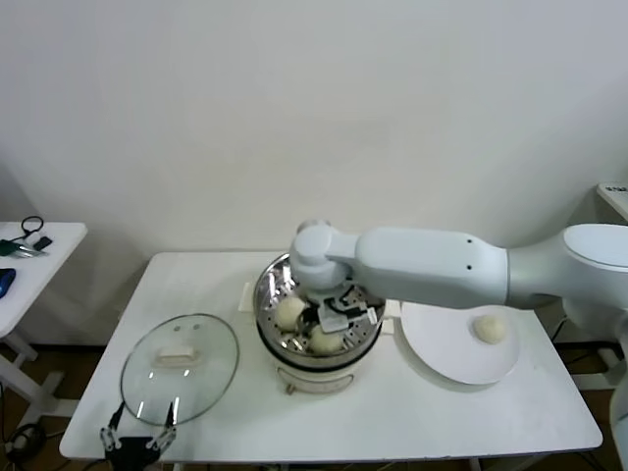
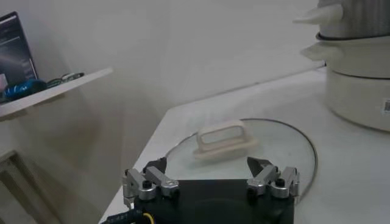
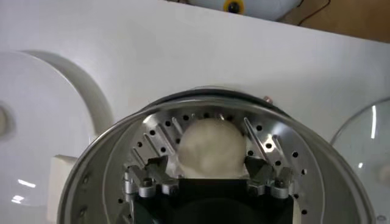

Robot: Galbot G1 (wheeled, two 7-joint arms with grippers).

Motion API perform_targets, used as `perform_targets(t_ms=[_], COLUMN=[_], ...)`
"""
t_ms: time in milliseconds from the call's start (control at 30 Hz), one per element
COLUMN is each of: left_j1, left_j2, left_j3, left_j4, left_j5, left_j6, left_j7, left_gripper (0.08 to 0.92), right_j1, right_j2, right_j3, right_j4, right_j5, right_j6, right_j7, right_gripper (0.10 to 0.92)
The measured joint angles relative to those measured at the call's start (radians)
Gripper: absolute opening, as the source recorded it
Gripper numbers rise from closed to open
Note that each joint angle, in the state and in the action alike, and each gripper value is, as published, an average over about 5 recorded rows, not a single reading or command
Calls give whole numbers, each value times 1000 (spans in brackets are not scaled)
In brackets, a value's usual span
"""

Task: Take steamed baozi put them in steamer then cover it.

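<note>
The steamer (image 1: 270,294) stands mid-table on its white pot base. Two baozi (image 1: 289,312) (image 1: 324,340) show in its steel basket. My right gripper (image 1: 339,312) reaches down into the basket. In the right wrist view, its open jaws (image 3: 207,164) stand on either side of a baozi (image 3: 210,146) resting on the perforated bottom (image 3: 152,143). Another baozi (image 1: 490,328) lies on the white plate (image 1: 442,348). The glass cover (image 1: 180,368) lies flat on the table at the left. My left gripper (image 1: 137,442) is open and empty at its near edge, facing the white handle (image 2: 224,139).
The white plate sits just right of the steamer, under my right arm. A side table (image 1: 29,250) with small items stands at the far left. The pot base (image 2: 359,79) stands beyond the cover in the left wrist view.
</note>
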Motion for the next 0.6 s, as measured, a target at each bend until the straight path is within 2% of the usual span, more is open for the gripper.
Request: perform_targets(t_ms=[267,600], left_j1=[2,6], left_j2=[3,8], left_j3=[-1,4], left_j4=[3,9], left_j5=[-1,-4], left_j6=[-4,-10], left_j7=[0,-1], left_gripper=[823,823], right_j1=[41,117], right_j2=[-56,-179], right_j3=[27,23], right_j4=[-16,-43], right_j5=[25,128], right_j6=[-30,-136], right_j7=[31,118], right_gripper=[823,823])
